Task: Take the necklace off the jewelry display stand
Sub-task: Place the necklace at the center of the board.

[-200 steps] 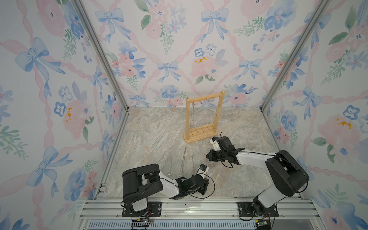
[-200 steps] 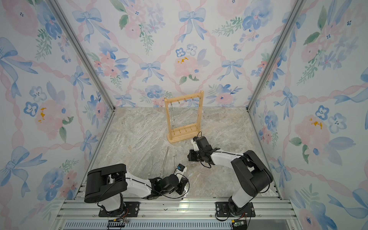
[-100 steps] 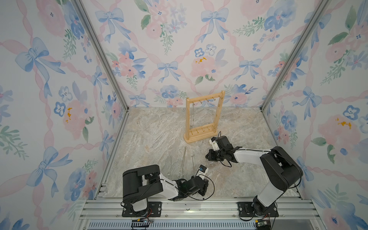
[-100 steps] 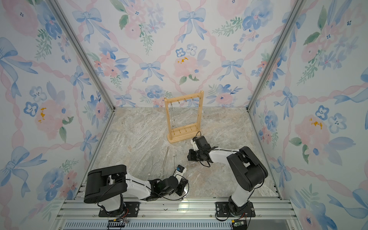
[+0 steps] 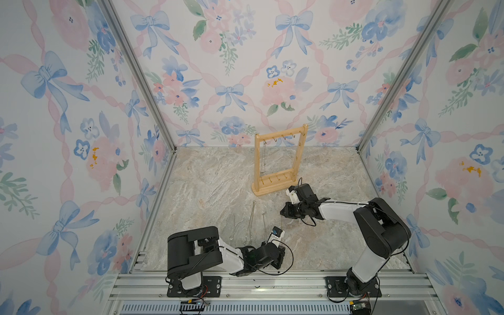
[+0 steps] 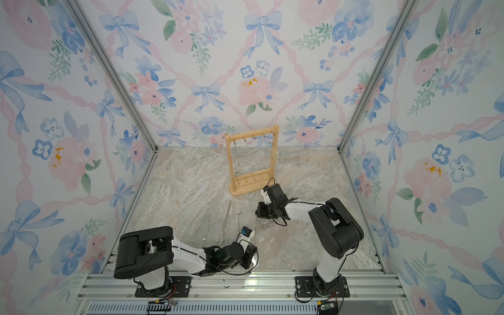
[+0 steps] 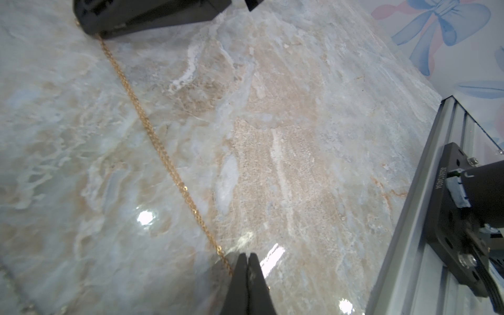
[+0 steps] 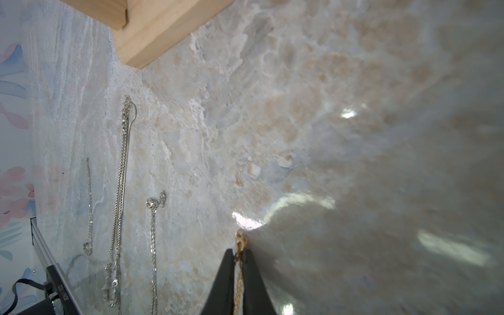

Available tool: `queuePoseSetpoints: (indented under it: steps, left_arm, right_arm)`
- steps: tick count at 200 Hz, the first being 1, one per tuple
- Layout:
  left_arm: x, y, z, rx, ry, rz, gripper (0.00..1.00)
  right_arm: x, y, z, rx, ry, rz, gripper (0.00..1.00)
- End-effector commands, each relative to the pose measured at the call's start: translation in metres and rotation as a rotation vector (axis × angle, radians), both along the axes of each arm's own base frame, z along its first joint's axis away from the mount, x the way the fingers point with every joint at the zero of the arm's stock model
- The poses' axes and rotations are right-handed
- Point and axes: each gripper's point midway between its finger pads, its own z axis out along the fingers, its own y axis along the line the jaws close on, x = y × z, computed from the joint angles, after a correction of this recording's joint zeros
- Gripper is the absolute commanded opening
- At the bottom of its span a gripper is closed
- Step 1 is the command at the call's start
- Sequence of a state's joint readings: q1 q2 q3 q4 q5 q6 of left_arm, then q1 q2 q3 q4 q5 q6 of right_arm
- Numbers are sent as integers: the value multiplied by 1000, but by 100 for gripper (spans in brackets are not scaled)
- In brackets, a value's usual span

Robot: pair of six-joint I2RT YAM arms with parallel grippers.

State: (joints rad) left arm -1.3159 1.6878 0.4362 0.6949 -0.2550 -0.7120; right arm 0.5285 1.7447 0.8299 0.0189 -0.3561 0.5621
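The jewelry display stand (image 5: 278, 188) is a light wooden frame at the back of the table, and its base corner shows in the right wrist view (image 8: 152, 35). A silver necklace (image 5: 263, 158) hangs from its top bar near the left post. A gold necklace (image 7: 152, 136) lies stretched straight on the table between my grippers. My right gripper (image 8: 238, 252) sits low in front of the stand. Its jaws are a slit apart with the gold chain between them, and the clasp (image 8: 240, 240) pokes out past the tips. My left gripper (image 7: 247, 256) is shut on the other end, near the front rail.
Three silver chains (image 8: 122, 191) (image 8: 88, 204) (image 8: 154, 245) lie side by side on the marble table (image 5: 212, 191), left of the gold one. An aluminium rail (image 5: 245, 283) runs along the front edge. Floral walls close in the back and both sides.
The right arm's elbow has swung a little to the left while its gripper stays in place before the stand. The left arm has hardly moved.
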Motion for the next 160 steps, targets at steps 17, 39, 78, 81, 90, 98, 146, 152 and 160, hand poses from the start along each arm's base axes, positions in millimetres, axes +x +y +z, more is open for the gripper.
queuePoseSetpoints:
  steps: [17, 39, 78, 81, 90, 98, 146, 152, 160]
  left_arm:
    - [-17, 38, -46, 198, 69, -22, 0]
    - [-18, 38, -47, 200, 71, -23, 0]
    - [-17, 37, -46, 196, 70, -22, 0]
    - [-17, 36, -46, 196, 71, -22, 0]
    - [-17, 35, -45, 192, 70, -23, 0]
    - [-17, 36, -45, 193, 72, -22, 0]
    - [-17, 32, -43, 187, 70, -24, 0]
    - [-17, 31, -43, 186, 70, -26, 0]
    - [-17, 31, -43, 185, 71, -25, 0]
  right_arm:
    - [1, -11, -15, -40, 57, -42, 14]
    - [4, -13, -15, -44, 58, -52, 15]
    - [9, -17, -15, -39, 60, -81, 18]
    - [10, -18, -15, -38, 59, -85, 19]
    - [11, -20, -14, -34, 54, -95, 20]
    - [11, -21, -14, -29, 52, -100, 21]
    - [14, -23, -7, 9, 18, -114, 26]
    - [15, -24, -6, 12, 12, -117, 26]
    - [16, -25, -6, 16, 6, -122, 26]
